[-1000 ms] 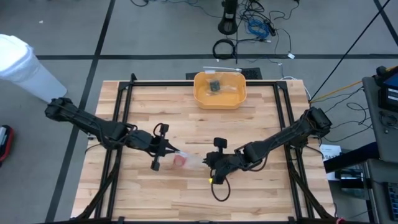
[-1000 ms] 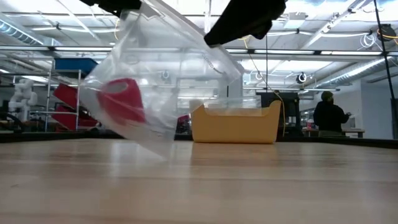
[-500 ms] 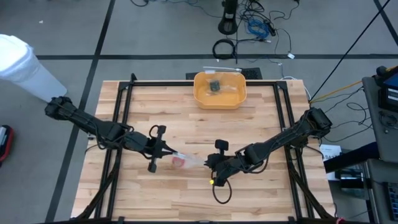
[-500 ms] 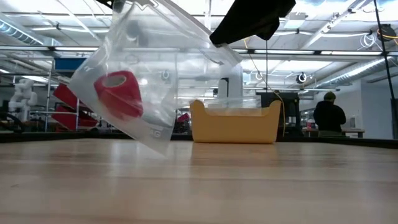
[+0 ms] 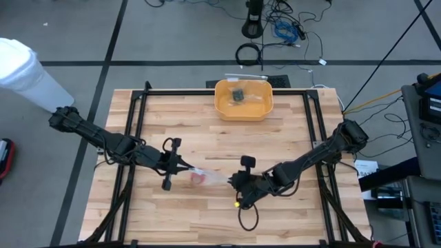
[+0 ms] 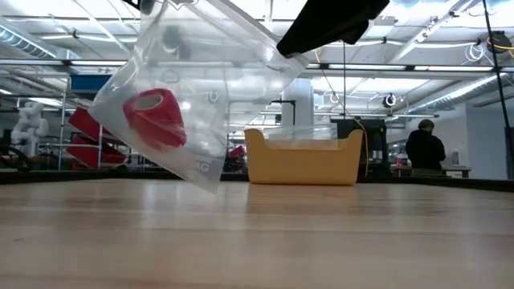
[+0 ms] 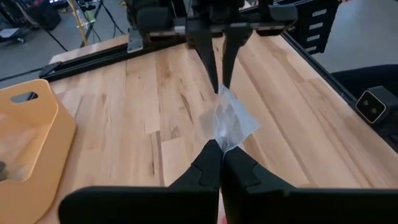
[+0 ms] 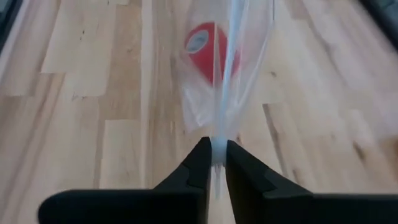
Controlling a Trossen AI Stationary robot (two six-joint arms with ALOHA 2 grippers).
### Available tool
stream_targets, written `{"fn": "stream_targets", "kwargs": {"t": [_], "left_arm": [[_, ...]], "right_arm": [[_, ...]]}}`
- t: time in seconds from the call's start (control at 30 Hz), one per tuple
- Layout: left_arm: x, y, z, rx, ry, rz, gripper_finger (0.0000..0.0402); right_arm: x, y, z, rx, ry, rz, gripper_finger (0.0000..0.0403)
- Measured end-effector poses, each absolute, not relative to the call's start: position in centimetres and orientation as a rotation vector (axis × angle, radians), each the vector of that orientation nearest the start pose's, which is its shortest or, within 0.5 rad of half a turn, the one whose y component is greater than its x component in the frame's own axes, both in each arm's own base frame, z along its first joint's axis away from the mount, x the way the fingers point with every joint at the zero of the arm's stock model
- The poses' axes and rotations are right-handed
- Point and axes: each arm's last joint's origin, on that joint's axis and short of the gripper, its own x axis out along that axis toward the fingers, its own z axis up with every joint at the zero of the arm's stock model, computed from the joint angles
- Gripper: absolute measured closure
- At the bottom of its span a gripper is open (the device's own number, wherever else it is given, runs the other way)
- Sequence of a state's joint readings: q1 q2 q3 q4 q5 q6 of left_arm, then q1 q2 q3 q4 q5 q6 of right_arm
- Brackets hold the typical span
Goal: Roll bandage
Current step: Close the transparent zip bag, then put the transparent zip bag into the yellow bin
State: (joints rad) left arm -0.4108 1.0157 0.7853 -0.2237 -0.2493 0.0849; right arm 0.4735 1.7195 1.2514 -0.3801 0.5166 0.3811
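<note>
Item: clear crinkled plastic bag (image 6: 201, 88), held off the wooden table (image 5: 289, 138) near its middle, stretched between two grippers, likely to open it.
Contents: small bright red bandage roll (image 6: 154, 120).
Left gripper (image 7: 218, 165): clamped on bag's edge.
Right gripper (image 8: 215, 152): pinching the opposite edge.

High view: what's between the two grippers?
The clear plastic bag, pinched at one end by the left gripper and at the other by the right gripper, with the rolled red bandage inside. The low view shows it lifted off the table.
</note>
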Motion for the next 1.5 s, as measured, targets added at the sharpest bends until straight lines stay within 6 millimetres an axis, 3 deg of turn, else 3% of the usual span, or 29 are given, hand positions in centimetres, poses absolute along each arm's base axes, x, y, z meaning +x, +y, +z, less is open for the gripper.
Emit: {"fn": "stream_targets", "kwargs": {"t": [0.27, 0.43, 0.63, 0.83, 1.0, 1.2, 1.3, 1.5], "left_arm": [[20.3, -7.9, 28.7, 0.229, 0.439, -0.127, 0.0401], [20.4, -7.7, 28.8, 0.208, 0.432, -0.045, 0.0401], [20.4, -7.7, 28.7, 0.204, 0.438, -0.039, 0.0401], [20.4, -7.7, 28.6, 0.189, 0.446, -0.034, 0.0401], [21.0, -7.6, 28.1, 0.169, 0.464, -0.013, 0.0401], [22.0, -7.4, 27.3, 0.173, 0.490, 0.013, 0.0401], [22.7, -7.4, 26.9, 0.168, 0.496, 0.009, 0.0401], [23.6, -7.4, 26.1, 0.162, 0.513, -0.003, 0.0401]], "right_arm": [[32.5, 16.3, 24.6, -0.145, 0.622, -0.303, 0.0307], [30.4, 16.3, 25.1, -0.187, 0.583, -0.504, 0.0263], [28.1, 16.5, 24.0, -0.134, 0.575, -0.643, 0.0224], [26.8, 16.8, 22.5, -0.087, 0.597, -0.663, 0.0218], [27.9, 17.5, 22.8, -0.071, 0.598, -0.550, 0.0218], [30.7, 17.4, 24.1, -0.154, 0.559, -0.349, 0.0218], [32.2, 16.1, 24.6, -0.173, 0.543, -0.260, 0.0218], [34.7, 11.5, 24.8, -0.169, 0.570, -0.193, 0.0218]]}}
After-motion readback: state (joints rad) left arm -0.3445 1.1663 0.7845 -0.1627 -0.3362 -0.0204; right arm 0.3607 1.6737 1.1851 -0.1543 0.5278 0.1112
